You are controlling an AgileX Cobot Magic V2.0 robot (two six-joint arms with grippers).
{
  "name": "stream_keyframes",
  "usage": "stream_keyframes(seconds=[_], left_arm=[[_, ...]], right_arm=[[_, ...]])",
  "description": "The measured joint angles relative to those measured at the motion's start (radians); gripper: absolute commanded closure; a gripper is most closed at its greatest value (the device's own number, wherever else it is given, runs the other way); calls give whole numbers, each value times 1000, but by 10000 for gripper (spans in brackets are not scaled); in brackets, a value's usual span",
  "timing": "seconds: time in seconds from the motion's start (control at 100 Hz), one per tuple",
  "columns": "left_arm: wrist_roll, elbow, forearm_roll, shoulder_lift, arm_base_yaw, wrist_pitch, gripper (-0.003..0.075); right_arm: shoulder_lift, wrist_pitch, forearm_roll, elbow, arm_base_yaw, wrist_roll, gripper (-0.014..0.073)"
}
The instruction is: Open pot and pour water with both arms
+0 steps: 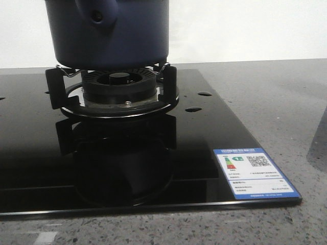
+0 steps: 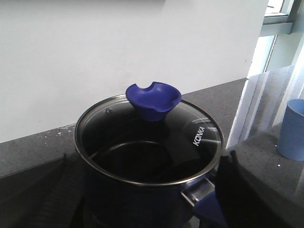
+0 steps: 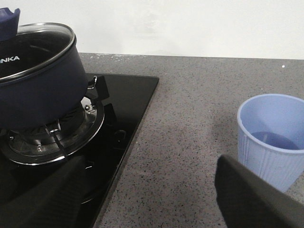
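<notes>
The speckled grey desk [image 1: 265,102] carries a black glass hob [image 1: 214,153]. The navy pot [image 1: 117,35] sits on its burner [image 1: 120,87], glass lid [image 2: 142,142] on. A pale blue cup [image 3: 270,140] stands well apart. Both tools are released, their fingers [image 3: 247,199] spread.

Landmark: burner [image 1: 120,84]. It sits on the cooktop [image 1: 214,127], which lies on the counter [image 1: 286,102]. Pot [image 1: 110,30] sits directly on the burner's support prongs, lid [image 2: 147,137] on the pot, knob [image 2: 153,99] on the lid's centre. Label sticker [image 1: 255,173] lies on the cooktop, in front of the burner and to its right. Cup [image 3: 273,137] stands on the counter right of the burner, off the cooktop, well apart. Wall [image 3: 190,23] behind the burner.
</notes>
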Motion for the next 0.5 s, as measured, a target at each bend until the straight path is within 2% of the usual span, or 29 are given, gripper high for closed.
stream_keyframes(seconds=[0.23,0.5], left_arm=[[0,0,-15,135,-45,-173,146],[0,-94,-18,266,-49,-201,141]], right_arm=[[0,2,0,0,0,0,78],[0,2,0,0,0,-2,78]])
